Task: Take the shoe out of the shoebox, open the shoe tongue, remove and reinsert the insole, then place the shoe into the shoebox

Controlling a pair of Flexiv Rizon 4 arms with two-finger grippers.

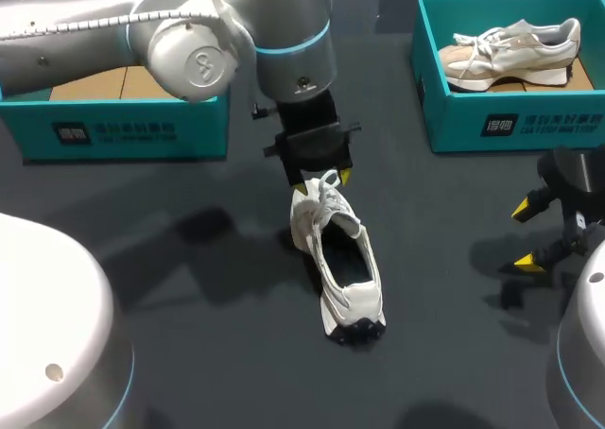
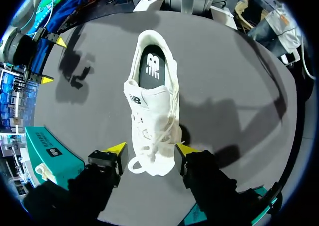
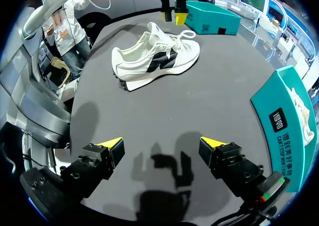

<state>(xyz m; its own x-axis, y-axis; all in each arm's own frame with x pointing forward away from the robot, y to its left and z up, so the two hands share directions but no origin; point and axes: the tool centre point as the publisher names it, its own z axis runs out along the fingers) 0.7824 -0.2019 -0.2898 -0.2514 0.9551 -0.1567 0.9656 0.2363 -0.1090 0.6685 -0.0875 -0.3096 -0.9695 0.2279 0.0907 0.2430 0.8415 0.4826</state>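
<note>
The left gripper's [image 2: 152, 149] fingers stand apart astride the toe of the white mesh sneaker [image 2: 152, 101], which sits upright on the matte dark table [image 2: 234, 86] — open surface all round. The right gripper [image 3: 162, 144], fingers spread, hovers well off, a teal cardboard shoebox [image 3: 279, 121] beside it.

Head view: the left arm [image 1: 189, 32] covered most of the left shoebox [image 1: 123, 131] at 10 o'clock of the white shoe [image 1: 342, 259], so only part of the box's inside was seen. The shoe's toe, at its 12 o'clock end, sat partly hidden under the left gripper [image 1: 322, 182]. The right gripper [image 1: 527, 234], at 3 o'clock of the shoe, ran off the frame edge behind its tips. In the right wrist view only a sliver of the second shoe [image 3: 301, 106] showed above the right shoebox [image 3: 279, 121] wall before the black rim cut both off.
</note>
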